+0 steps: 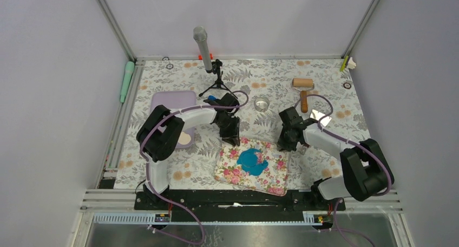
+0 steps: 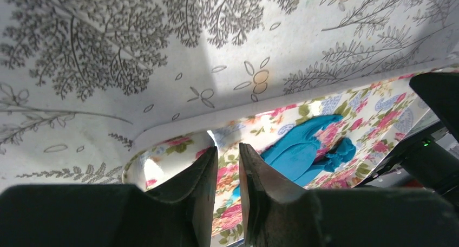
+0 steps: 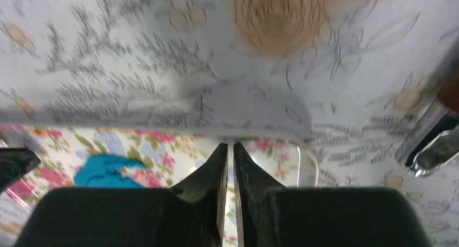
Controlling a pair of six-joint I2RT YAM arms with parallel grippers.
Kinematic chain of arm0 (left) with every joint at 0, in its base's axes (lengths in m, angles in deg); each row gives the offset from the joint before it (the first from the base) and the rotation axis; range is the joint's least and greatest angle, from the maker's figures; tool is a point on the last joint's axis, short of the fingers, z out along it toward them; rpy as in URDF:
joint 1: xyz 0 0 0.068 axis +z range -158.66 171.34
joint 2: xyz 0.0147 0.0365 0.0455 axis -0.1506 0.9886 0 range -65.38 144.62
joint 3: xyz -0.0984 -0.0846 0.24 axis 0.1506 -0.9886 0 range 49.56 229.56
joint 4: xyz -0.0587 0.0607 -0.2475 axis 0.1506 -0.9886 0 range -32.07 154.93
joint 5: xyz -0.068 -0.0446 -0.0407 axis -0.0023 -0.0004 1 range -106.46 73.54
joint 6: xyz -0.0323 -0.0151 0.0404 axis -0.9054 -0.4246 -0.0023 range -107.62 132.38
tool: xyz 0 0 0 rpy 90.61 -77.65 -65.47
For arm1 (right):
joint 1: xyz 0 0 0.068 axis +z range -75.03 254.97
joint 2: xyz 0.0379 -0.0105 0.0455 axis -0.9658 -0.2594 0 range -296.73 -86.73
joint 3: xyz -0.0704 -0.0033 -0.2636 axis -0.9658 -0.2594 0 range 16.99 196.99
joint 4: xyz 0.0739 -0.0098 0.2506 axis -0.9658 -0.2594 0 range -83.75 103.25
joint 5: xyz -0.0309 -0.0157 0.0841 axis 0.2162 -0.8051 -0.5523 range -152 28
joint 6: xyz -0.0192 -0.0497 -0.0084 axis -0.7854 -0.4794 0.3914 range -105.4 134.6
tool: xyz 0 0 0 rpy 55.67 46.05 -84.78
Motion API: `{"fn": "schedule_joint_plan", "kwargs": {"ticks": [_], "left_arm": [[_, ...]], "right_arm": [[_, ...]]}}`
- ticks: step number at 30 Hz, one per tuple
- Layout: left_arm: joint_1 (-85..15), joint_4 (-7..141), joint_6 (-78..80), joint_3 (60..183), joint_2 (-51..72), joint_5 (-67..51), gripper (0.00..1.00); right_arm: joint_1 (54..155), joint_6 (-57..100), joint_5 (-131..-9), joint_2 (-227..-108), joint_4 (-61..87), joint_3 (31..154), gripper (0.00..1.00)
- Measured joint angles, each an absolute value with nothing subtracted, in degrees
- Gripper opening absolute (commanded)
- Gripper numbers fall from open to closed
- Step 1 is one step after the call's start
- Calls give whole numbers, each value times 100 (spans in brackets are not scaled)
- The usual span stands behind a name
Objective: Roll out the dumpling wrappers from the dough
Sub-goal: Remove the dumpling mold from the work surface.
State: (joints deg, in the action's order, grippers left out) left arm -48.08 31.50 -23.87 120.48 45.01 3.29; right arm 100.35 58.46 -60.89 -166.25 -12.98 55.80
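centrally, blue dough [image 1: 253,161] on floral mat [image 1: 230,168], wooden roller [image 1: 303,84] well apart

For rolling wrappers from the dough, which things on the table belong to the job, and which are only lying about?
For the job: dough, mat, roller; perhaps also the glass and the tray.

Lying about: microphone, green stick, metal piece.

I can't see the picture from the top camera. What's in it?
A flattened lump of bright blue clay dough lies on a pink floral mat. The left claw and the right claw are at the mat's far corners. A wooden roller lies farther back on the right.
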Motion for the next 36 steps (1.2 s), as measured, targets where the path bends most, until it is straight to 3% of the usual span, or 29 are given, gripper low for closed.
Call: {"fn": "schedule_joint_plan", "kwargs": {"ticks": [9, 16, 22, 24, 26, 28, 36], "left_arm": [[-4771, 2796, -2279, 13040, 5142, 296, 26], [-4742, 2505, -2011, 13368, 5080, -4, 27], [-4740, 2402, -1962, 12749, 3644, -10, 33], [-4742, 2413, -1993, 12441, 3113, -56, 41], [-4751, 2431, -2048, 12089, 2748, -122, 56], [-4755, 2487, -2142, 11622, 2565, -187, 63], [-4755, 2570, -2373, 10452, 2713, -292, 60]], "right_arm": [[9303, 5177, -5901, -17696, -953, 6575, 18], [9163, 4917, -6706, -17377, -549, 6483, 42], [9168, 4934, -7565, -16555, -352, 5587, 52], [9168, 4908, -7785, -16551, -304, 5410, 52], [9168, 4890, -7949, -16558, -258, 5274, 53], [9168, 4888, -8170, -16560, -182, 5193, 53], [9168, 4827, -8533, -16634, 251, 5084, 53]]}}
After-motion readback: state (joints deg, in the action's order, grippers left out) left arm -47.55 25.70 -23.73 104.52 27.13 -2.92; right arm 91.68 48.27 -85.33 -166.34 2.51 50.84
